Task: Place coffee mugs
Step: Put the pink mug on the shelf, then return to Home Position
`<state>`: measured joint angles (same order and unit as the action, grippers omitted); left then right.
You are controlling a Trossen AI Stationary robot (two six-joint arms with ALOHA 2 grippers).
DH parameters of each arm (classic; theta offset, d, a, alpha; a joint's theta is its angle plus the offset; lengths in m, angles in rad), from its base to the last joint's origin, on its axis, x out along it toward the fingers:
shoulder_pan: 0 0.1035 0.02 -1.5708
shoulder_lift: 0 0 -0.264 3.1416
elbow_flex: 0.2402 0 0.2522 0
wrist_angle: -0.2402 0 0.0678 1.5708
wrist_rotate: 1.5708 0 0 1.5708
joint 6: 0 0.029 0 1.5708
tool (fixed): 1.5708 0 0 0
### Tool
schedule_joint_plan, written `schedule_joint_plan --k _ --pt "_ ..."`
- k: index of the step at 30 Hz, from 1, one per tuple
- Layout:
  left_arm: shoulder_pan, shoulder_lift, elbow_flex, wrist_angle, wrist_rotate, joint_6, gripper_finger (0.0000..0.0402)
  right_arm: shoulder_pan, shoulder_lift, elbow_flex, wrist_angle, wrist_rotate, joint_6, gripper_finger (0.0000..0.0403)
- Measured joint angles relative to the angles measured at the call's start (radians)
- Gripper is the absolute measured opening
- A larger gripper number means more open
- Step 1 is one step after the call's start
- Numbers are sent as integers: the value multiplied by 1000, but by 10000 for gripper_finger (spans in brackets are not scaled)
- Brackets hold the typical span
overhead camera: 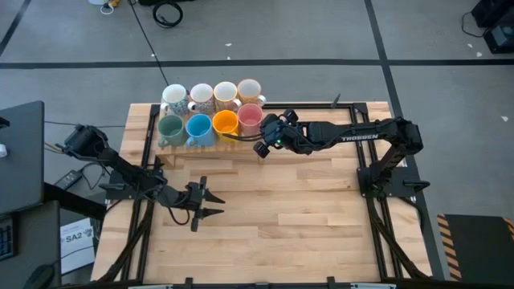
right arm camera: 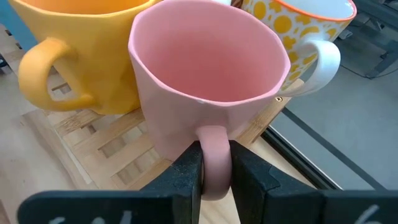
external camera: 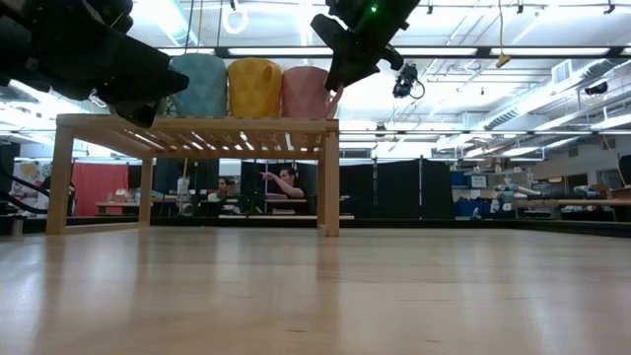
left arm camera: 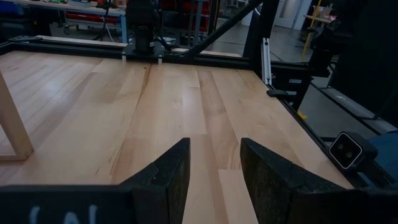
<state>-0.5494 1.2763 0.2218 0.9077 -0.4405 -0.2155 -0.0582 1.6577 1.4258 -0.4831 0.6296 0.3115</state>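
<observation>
- Between the right gripper's [right arm camera: 214, 171] jaws, the pink mug's [right arm camera: 208, 93] handle is pinched; the mug is seated on the wooden rack [overhead camera: 210, 143], beside the orange mug [right arm camera: 81, 50].
- Nothing is held by the left gripper [left arm camera: 214, 168], its jaws parted over the table [left arm camera: 155, 106].

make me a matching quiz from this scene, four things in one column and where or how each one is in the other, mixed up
Things:
1. pink mug
2. green mug
3. left gripper
4. orange mug

States:
A. open above the bare table
B. front row of the rack, far left end
C. handle between the right gripper's fingers
D. front row, between blue and pink

Pairs: 1-C, 2-B, 3-A, 4-D
</observation>
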Motion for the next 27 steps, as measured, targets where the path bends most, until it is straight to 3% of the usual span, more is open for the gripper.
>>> schedule_joint_plan --k 9,20,27 --pt "0 0 0 0 0 0 148 0 0 0 0 -2 5 80" --pt "0 0 0 0 0 1 148 -4 0 -1 0 -60 0 130" --pt "0 0 0 0 0 1 148 -4 0 -1 3 -62 0 133"
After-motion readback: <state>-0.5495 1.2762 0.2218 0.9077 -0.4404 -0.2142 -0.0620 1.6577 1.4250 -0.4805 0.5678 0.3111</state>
